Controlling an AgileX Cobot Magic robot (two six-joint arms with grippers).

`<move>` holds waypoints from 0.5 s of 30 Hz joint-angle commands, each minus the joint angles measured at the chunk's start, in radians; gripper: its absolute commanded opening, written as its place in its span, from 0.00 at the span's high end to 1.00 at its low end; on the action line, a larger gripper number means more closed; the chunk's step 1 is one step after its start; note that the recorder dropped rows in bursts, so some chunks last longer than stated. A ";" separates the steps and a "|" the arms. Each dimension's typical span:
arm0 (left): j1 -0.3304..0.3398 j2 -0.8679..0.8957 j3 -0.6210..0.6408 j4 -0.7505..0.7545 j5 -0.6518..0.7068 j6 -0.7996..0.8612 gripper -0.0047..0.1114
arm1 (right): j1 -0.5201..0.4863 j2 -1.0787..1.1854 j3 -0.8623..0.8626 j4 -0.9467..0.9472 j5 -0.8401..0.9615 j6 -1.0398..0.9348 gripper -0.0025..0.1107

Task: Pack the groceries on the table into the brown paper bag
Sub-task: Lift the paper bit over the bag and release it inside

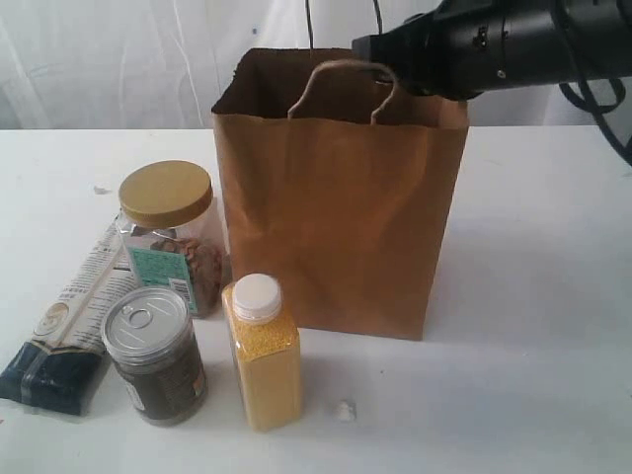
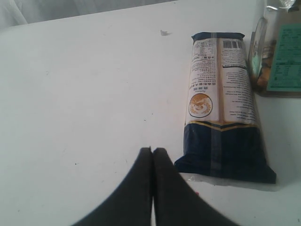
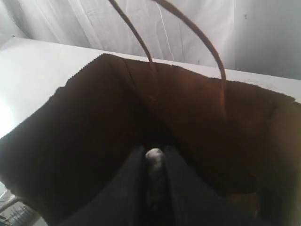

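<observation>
Your brown paper bag (image 1: 336, 217) stands open on the table (image 1: 533, 296); tan-lidded jar (image 1: 166, 212), dark jar (image 1: 155, 355), yellow bottle (image 1: 263, 355), navy packet (image 1: 69, 326) near it

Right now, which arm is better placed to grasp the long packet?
Probably left: its gripper, shut, is beside the packet; the right gripper is over the brown paper bag, gripping a pale item.

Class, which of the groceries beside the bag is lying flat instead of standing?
The long white-and-navy packet; the tan-lidded jar, silver-lidded jar and yellow bottle all stand upright.
</observation>
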 commanded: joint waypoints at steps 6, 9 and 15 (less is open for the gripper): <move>0.001 -0.005 0.003 -0.003 -0.004 -0.002 0.96 | -0.006 -0.008 -0.009 -0.034 -0.030 -0.013 0.73; 0.001 -0.005 0.003 -0.003 -0.004 -0.002 0.96 | -0.006 -0.032 -0.009 -0.049 -0.029 -0.013 0.73; 0.001 -0.005 0.003 -0.003 -0.004 -0.002 0.96 | -0.006 -0.184 -0.009 -0.213 0.045 0.025 0.91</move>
